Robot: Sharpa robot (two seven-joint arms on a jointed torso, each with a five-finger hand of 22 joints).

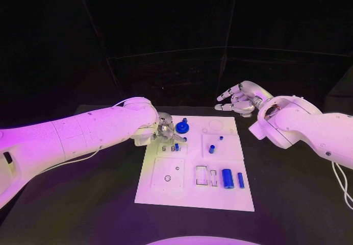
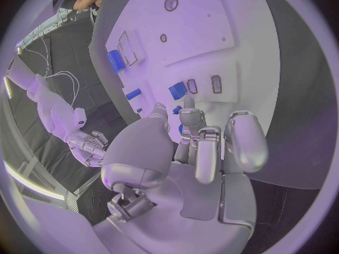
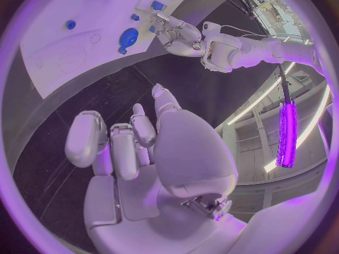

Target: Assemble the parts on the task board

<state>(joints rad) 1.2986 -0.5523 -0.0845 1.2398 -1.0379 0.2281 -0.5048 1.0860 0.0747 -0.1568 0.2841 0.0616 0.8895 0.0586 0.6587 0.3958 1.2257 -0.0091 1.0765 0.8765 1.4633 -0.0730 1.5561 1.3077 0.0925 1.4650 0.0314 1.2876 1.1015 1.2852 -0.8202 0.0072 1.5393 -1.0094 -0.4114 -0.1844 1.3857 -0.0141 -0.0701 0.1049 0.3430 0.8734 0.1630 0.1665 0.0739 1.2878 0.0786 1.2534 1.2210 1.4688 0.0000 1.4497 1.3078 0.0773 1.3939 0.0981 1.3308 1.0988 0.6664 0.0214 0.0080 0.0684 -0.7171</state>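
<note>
The left hand [image 1: 166, 130] was down over the upper left of the board [image 1: 193, 196], its fingers [image 2: 200, 147] curled close above the small parts [image 1: 175, 147] there. Whether it had one pinched I cannot tell; the palm hid the fingertips. A round blue disc [image 1: 182, 126] sat just right of it in the head view, near the board's top edge. The right hand [image 1: 239, 101] hovered in the upper right of the frame, off the board, fingers loosely apart and holding nothing.

The main risk, as I judged it, was a blind grasp: with the fingers crowding several little pieces, closing could nudge a neighbour out of its recess or knock the disc (it lay very near). A shallow pinch might also let a part slip and roll onto the black table [image 1: 294, 194]. Further down the board, the cylinder [image 1: 227, 178] and the rod [image 1: 241, 179] lay side by side, apart from both hands.
</note>
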